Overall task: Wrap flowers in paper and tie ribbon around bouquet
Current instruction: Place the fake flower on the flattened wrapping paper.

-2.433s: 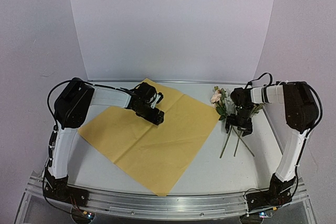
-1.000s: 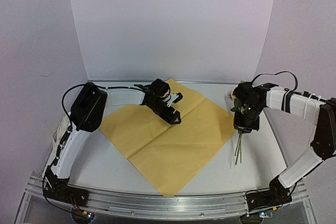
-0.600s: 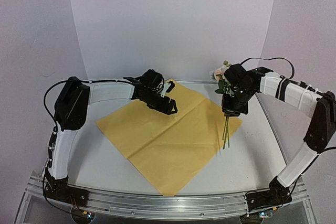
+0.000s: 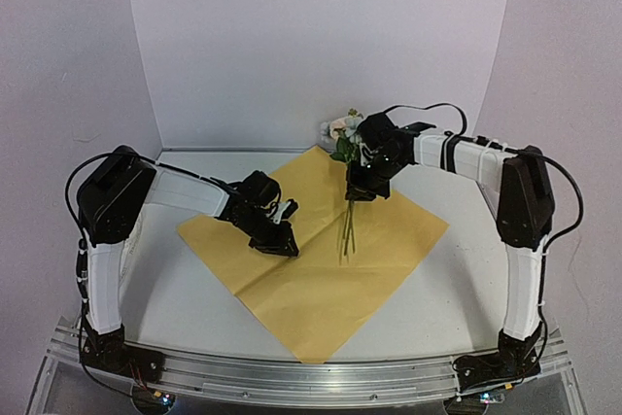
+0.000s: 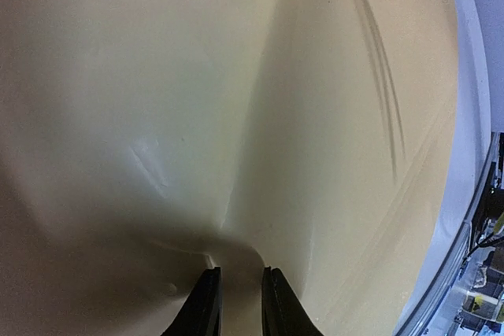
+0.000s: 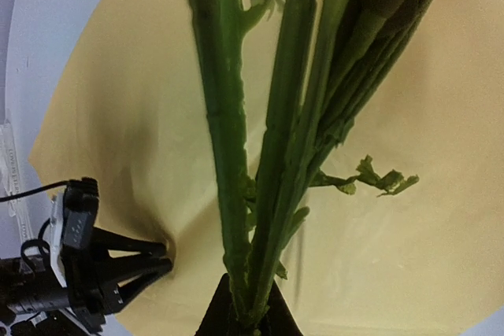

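**Item 1, my left claw** [image 4: 283, 245]. It sits low on the left half of the sheet. The fingers [image 5: 206, 304] stand close with a narrow gap, and a pucker of paper rises at their tips. I cannot tell whether that pucker is truly nipped.

**Item 2, the paper** [image 4: 321, 279]. One large yellow-orange sheet lies flat on the table [image 4: 175, 289], set as a diamond and creased down its middle. I judge it thin, light and floppy. It should crumple easily and is likely to slide rather than lift under a mid-sheet pinch. An edge or corner is the better hold.

**Item 3, the flowers** [image 4: 342, 131]. They hang upright above the far middle of the sheet, pale heads up. The green stems [image 6: 276, 155] trail down over the paper. I cannot tell whether the stem tips touch it. I judge them light, with thin springy stems and soft heads that would crush. They are best held on the bare stems below the leaves, never on the blooms.

**Item 4, my right claw** [image 4: 364, 189]. It is clenched around the bunched stems just under the foliage and carries the whole bunch.
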{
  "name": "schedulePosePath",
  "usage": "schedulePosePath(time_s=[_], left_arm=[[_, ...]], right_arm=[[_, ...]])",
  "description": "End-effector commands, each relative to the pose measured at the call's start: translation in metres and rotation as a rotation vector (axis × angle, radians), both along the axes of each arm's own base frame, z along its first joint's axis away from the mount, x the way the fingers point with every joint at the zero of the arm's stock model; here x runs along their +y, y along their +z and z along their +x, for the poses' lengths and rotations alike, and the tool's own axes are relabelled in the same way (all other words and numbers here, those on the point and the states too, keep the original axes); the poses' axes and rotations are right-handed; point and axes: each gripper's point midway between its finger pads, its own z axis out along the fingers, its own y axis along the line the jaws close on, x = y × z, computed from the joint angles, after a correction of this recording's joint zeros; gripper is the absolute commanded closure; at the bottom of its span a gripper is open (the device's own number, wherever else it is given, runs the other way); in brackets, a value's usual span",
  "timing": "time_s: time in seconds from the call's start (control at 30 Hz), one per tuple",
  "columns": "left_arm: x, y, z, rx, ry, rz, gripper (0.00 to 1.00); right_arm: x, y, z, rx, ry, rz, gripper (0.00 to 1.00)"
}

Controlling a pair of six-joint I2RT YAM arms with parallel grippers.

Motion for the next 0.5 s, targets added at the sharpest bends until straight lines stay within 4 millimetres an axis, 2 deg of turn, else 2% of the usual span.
schedulePosePath(time_s=[0.0,0.1,0.2,0.47], left_arm=[[-0.004,0.014,-0.001,-0.028,-0.003,-0.035,0.81],[0.004,0.001,-0.003,-0.017,-0.003,0.016,0.83],[0.011,-0.003,-0.003,-0.023,0.007,0.048,0.83],[0.018,-0.007,0.000,-0.023,0.028,0.066,0.82]], right_arm=[[0.052,0.015,0.026,-0.088,0.056,0.121,1.00],[0.075,0.005,0.031,-0.081,0.083,0.158,1.00],[0.090,-0.009,0.036,-0.067,0.095,0.197,1.00],[0.110,-0.065,0.041,0.050,0.081,0.239,1.00]])
